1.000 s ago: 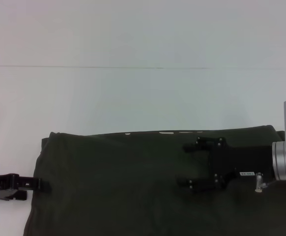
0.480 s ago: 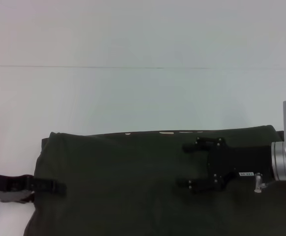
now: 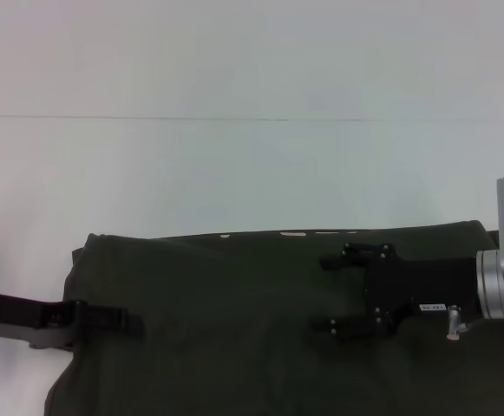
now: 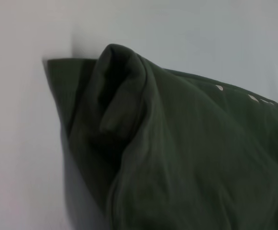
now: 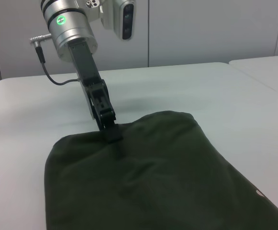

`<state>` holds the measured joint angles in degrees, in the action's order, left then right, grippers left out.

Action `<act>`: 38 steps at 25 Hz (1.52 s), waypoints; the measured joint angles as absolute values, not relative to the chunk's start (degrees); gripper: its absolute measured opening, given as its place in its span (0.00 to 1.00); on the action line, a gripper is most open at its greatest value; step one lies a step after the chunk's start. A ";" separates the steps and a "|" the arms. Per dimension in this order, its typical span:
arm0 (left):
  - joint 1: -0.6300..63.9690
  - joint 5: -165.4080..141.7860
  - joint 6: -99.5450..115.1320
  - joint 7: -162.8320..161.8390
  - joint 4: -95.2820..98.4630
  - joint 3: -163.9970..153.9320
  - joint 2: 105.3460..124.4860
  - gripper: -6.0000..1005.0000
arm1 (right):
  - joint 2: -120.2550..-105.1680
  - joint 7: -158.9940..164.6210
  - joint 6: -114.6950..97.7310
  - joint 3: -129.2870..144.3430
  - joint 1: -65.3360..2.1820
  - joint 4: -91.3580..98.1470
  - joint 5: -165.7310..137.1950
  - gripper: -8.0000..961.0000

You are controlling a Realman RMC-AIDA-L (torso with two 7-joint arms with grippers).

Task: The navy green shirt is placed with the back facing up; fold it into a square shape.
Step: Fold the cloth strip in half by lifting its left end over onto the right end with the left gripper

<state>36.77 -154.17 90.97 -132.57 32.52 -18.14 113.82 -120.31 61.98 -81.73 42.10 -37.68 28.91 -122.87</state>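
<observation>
since a second ago my left gripper (image 3: 133, 321) slid inward, open at the soft navy green shirt (image 3: 252, 295)'s left edge, while my right gripper (image 3: 328, 293) hovers spread open.

white table (image 3: 234, 173) | navy green shirt (image 3: 234, 329) lying flat on it

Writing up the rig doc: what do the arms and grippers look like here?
Both grippers are black, with slim fingers and small screw heads. The right gripper has a small white label on its body, behind it a silver cylindrical wrist with a light grey vented housing. The left gripper hangs off a black link below a silver wrist showing a green light and a dark cable.
</observation>
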 joint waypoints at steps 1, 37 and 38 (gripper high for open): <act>36.79 -154.28 90.90 -133.02 32.63 -18.13 113.74 0.94 | -120.30 61.99 -81.83 42.09 -37.68 28.91 -122.87 0.96; 35.97 -158.97 89.56 -135.42 38.46 -19.21 111.93 0.06 | -120.10 62.23 -84.31 41.87 -37.05 29.30 -120.10 0.97; 35.97 -159.75 89.81 -135.77 39.46 -19.09 111.55 0.06 | -120.08 62.23 -84.42 41.75 -37.02 29.33 -119.99 0.97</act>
